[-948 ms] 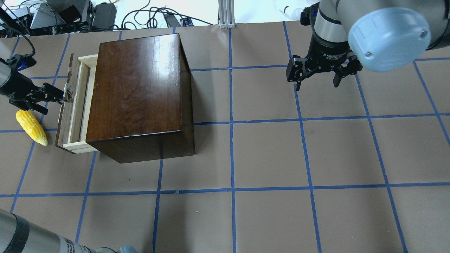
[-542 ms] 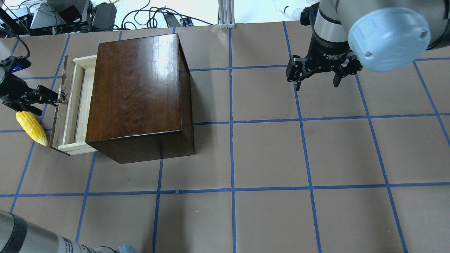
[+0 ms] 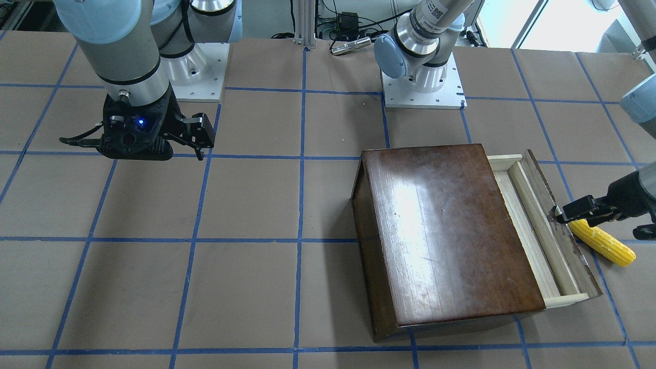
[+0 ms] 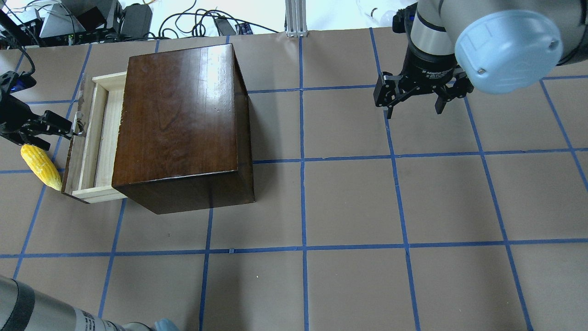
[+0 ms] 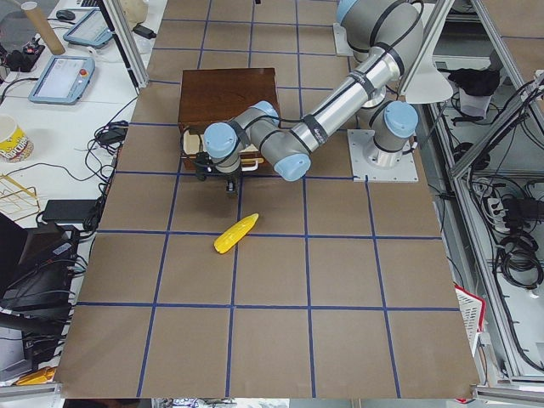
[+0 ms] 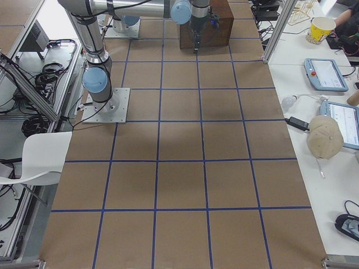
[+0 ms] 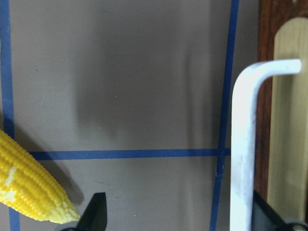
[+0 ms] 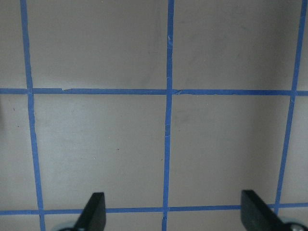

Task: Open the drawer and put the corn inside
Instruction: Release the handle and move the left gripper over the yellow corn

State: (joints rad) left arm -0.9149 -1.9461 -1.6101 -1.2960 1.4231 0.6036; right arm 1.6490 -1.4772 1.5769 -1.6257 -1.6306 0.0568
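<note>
The dark-brown wooden box (image 4: 179,124) stands on the table's left, on the right in the front view (image 3: 441,230). Its drawer (image 4: 98,138) of pale wood is pulled partly out to the left and shows in the front view (image 3: 533,220). My left gripper (image 4: 57,133) is open, with one finger beside the drawer's white handle (image 7: 243,144). The handle stands just inside that finger in the left wrist view. The yellow corn (image 4: 41,166) lies on the table just left of the drawer front, below the gripper, and shows in the front view (image 3: 602,242) and left wrist view (image 7: 29,187). My right gripper (image 4: 415,108) is open and empty, hovering at the far right.
Blue tape lines grid the brown table (image 4: 349,202). Cables and equipment (image 4: 92,18) lie beyond the far edge. The right arm's large elbow (image 4: 505,50) hangs over the back right. The right wrist view shows only bare table (image 8: 168,144).
The drawer has slid further out to the left. My left gripper has moved left with the handle. The corn and the right arm have not moved.
</note>
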